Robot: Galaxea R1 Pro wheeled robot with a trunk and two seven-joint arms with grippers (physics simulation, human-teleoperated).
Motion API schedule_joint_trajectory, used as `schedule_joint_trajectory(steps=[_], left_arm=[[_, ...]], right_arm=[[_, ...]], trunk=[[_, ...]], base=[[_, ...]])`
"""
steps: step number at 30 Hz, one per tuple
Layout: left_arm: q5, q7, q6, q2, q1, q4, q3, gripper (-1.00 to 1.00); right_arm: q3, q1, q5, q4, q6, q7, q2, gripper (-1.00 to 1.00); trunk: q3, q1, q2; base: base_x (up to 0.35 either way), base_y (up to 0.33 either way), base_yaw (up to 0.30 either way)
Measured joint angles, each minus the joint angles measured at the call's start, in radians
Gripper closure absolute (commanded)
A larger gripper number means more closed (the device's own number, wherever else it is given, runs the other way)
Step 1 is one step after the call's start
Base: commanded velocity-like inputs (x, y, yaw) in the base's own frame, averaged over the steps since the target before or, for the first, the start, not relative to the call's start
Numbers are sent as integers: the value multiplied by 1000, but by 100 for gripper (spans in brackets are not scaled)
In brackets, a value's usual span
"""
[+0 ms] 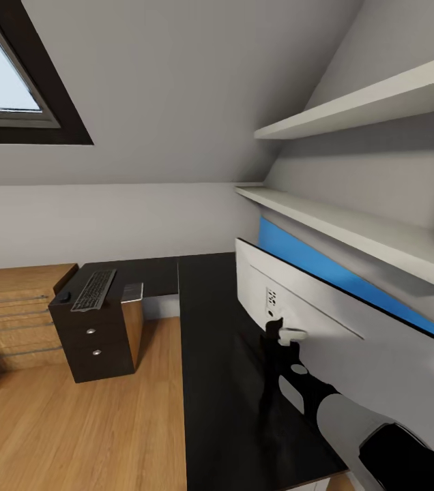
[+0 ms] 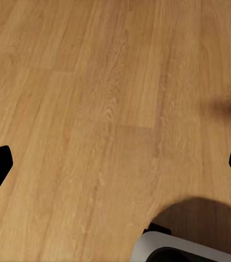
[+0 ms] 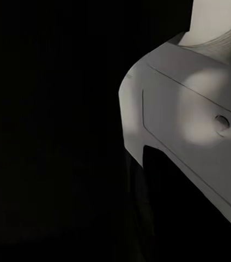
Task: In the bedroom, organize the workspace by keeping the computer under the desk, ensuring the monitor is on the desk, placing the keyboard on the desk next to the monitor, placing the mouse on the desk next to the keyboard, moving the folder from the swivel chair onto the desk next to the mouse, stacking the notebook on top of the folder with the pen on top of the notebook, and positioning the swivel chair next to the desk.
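The desk (image 1: 210, 354) with its glossy black top and blue back panel runs along the right wall. Over it my right gripper holds up the monitor (image 1: 333, 334), showing its pale grey back and a thin dark top edge. My right gripper (image 1: 276, 335) is right against that back, near a small port panel. The right wrist view has a pale grey curved surface of the monitor (image 3: 186, 120) very close. The keyboard (image 1: 94, 290) and the mouse (image 1: 63, 297) lie on a black drawer unit (image 1: 97, 341). My left gripper (image 2: 115, 164) hangs open over bare floor.
A small flat grey rectangle (image 1: 132, 292) lies beside the keyboard. A light wooden drawer chest (image 1: 12, 307) stands at the left. Two white shelves (image 1: 353, 225) jut out over the desk. Wood plank floor (image 1: 74, 429) spreads left of the desk. A skylight (image 1: 5, 82) sits in the sloped ceiling.
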Motion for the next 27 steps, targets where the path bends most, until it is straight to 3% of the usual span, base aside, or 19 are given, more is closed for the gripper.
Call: schedule_joint_trajectory(steps=[12, 27], left_arm=[[1, 0, 0, 0, 0, 0, 0, -100], [1, 0, 0, 0, 0, 0, 0, -100]], right_arm=[[2, 0, 1, -1, -1, 2, 0, 100], [0, 2, 1, -3, -1, 8, 0, 100]], trunk=[[0, 0, 0], [0, 0, 0]], base=[[-47, 42, 0], [-217, 204, 0]])
